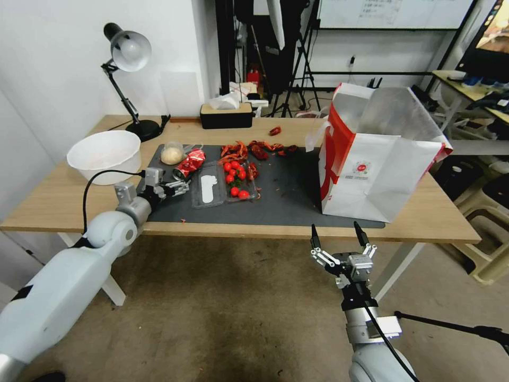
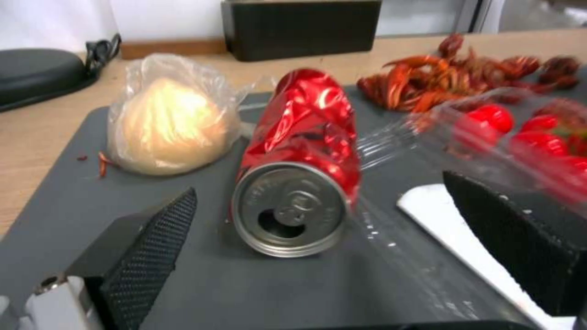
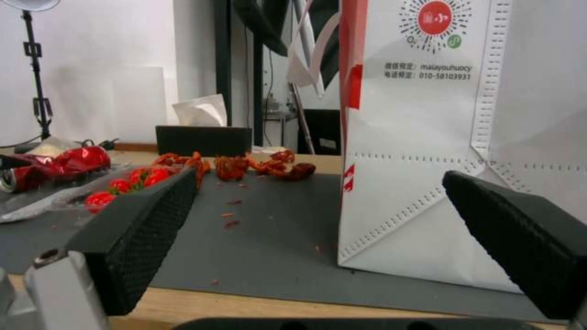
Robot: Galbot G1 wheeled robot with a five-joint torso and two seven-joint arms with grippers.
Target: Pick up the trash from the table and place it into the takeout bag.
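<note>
Fingers (image 2: 153, 238) of your left gripper (image 2: 318, 247) spread wide, the can (image 2: 300, 160) lying between them, ungrasped.
Bun bag (image 2: 171, 114) beyond also awaits the takeout bag (image 1: 382, 170); right gripper (image 1: 339, 236) wide, idle.

A lab or studio workspace: light stands and tripods (image 1: 297, 69) crowd behind the bench's (image 1: 69, 196) far edge (a whiteboard (image 1: 392, 13) on the wall), stacked stools (image 1: 488, 233) off its right end.
</note>
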